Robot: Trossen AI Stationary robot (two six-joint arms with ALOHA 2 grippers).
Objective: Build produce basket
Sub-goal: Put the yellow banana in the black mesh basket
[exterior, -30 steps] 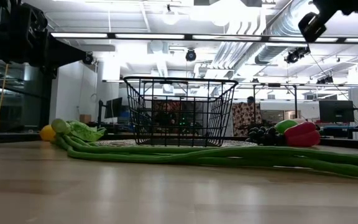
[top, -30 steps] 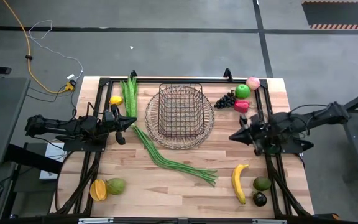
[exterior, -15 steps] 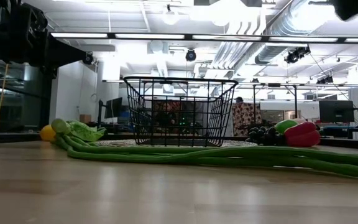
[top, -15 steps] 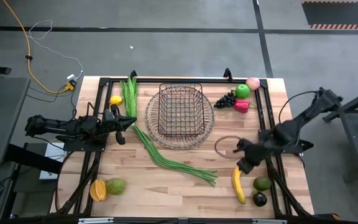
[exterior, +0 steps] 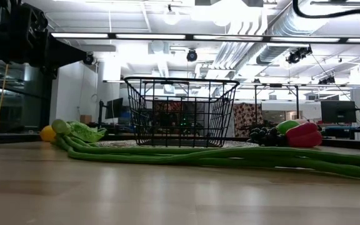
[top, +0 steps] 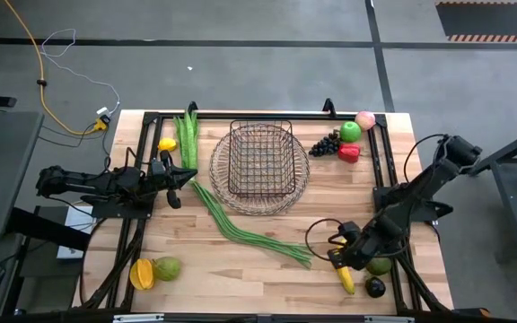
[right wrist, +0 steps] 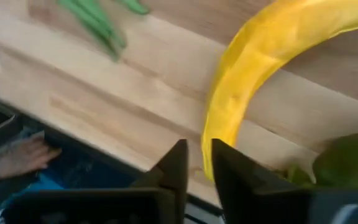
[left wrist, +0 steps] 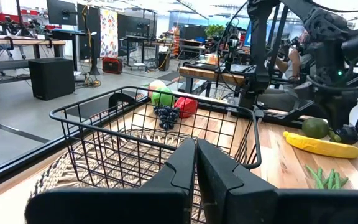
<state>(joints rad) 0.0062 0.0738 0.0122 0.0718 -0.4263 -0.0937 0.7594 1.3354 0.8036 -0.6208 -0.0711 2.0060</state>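
Observation:
The dark wire basket stands on a woven mat at the table's far middle and holds nothing that I can see. Long green beans lie in front of it. The yellow banana lies near the right near corner, beside an avocado and a small, dark eggplant. My right gripper hangs over the banana's far end, pointing down, its fingers a narrow gap apart; the banana fills its wrist view. My left gripper waits shut left of the basket.
Grapes, a green apple, a pink apple and a red pepper sit right of the basket. A lemon and green leaves lie far left. An orange fruit and a green one lie near left.
My right arm has swung from beside the table's right edge toward the near edge and down, tipping its gripper to point down over the banana. The produce and the basket have stayed where they were.

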